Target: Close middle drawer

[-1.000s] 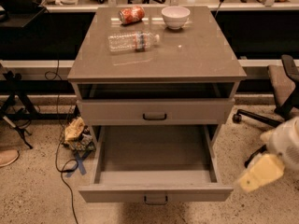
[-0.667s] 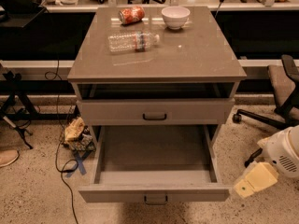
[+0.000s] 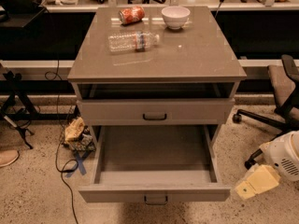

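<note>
speckled floor (image 3: 32, 195); middle drawer (image 3: 117, 193) open, claw (image 3: 258, 181) right of it.

On the bench (image 3: 196, 55) lie a plastic bottle (image 3: 133, 41) and a red can (image 3: 131, 15), a white bowl (image 3: 175, 17) upright; the tool (image 3: 257, 182) hangs low beside it.

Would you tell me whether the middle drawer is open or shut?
Open: the middle drawer is pulled far out. The hand hangs to its right.

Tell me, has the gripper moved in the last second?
Yes. The gripper has dropped lower and slightly left, nearer the right front corner of the open middle drawer.
</note>
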